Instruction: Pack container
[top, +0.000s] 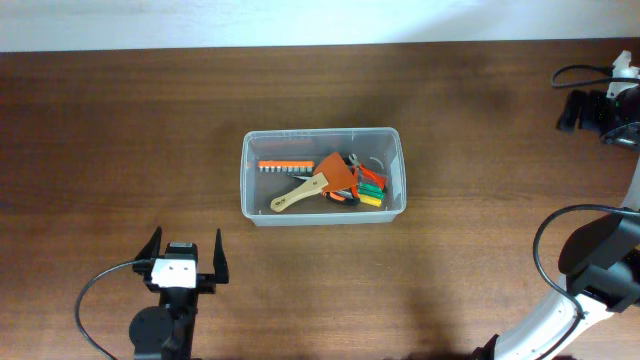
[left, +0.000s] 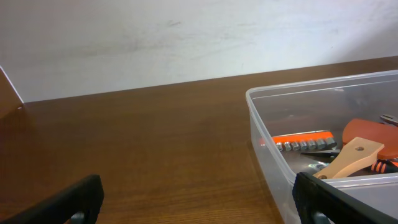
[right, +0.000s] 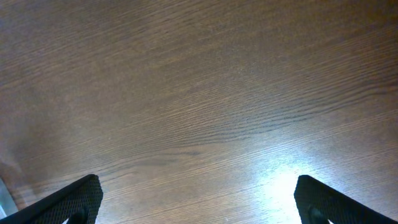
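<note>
Left gripper (top: 185, 243) hangs spread and empty; the container (top: 322, 131) sits ahead, slightly to its right, tools (top: 320, 182) inside. Right gripper (right: 199, 194), also spread, hovers over table (right: 199, 93), well away. Packing looks done; next likely needs only a retreat.

- The container (top: 322, 131) sits mid-worktop (top: 120, 150).
- In it, a bit strip (top: 281, 166) lies at the back left.
- A scraper (top: 318, 181) lies aslant in the middle, with its handle toward the front left.
- Pliers (top: 368, 182) lie just right of the scraper.
- The left gripper (top: 188, 236) is before the container, to its left.
- The right gripper (top: 572, 110) is far right, well apart.
</note>
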